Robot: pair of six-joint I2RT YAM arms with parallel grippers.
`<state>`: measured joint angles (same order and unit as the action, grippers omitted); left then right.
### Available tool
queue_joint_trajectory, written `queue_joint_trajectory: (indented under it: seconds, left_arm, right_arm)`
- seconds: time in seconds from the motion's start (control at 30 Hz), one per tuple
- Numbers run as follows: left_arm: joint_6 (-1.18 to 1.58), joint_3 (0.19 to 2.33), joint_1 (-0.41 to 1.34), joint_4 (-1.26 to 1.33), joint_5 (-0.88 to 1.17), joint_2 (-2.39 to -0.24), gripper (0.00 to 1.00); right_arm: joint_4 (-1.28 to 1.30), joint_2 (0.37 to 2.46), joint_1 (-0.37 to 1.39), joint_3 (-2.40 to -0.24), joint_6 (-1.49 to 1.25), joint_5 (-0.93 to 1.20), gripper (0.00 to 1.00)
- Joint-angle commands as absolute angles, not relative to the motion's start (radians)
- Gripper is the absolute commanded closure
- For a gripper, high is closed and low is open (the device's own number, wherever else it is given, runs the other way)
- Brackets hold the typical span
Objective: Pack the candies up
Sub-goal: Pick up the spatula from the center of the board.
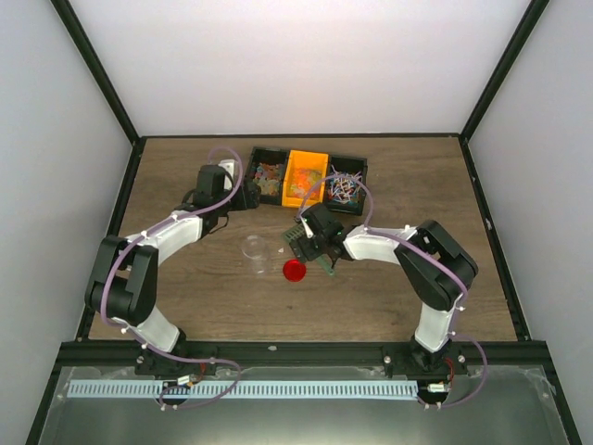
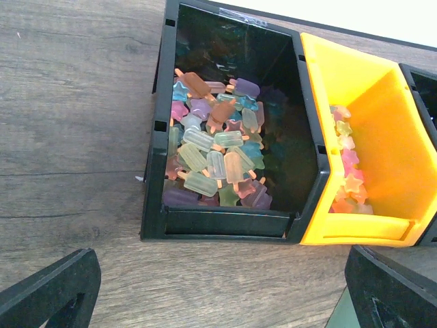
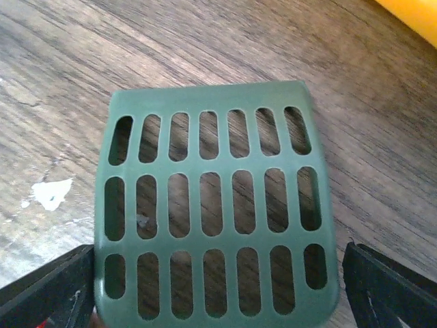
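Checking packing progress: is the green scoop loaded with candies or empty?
Empty. In the right wrist view the scoop shows a bare slotted face, with only the wooden table visible through its slots.

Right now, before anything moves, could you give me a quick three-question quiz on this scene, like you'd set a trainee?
1. True or false: the red lid sits on the clear jar.
2. Which bins hold the star-shaped candies? A the left black bin; B the orange bin; C the right black bin.
3. Short answer: what green thing lies between the fingers of the right gripper?
Key: 1 false, the lid lies on the table beside the jar. 2 A and B. 3 the slotted scoop.
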<state>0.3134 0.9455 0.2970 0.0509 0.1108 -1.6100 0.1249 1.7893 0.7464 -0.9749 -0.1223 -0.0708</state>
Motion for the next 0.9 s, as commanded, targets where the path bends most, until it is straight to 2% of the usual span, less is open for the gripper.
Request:
queue_joint_trajectory:
  seconds: [0.0,0.3,0.7,0.87]
  left_arm:
    - [0.303,0.932,0.293,0.058,0.123,-1.591,0.0]
    - [0.305,0.939,0.293,0.06,0.129,-1.603,0.0]
    - [0.299,0.984,0.293,0.05,0.184,-1.581,0.0]
    - [0.224,1.015,0.312,0.083,0.382,-1.572,0.0]
  right_arm:
    - [0.102,1.819,0.727,-1.005,-0.1,-0.036,0.04]
    - [0.109,1.805,0.727,-0.99,-0.106,-0.06,0.26]
    - [0.143,1.631,0.723,-0.957,-0.113,-0.081,0.31]
    - [0.13,1.518,0.686,-0.929,-0.124,0.105,0.31]
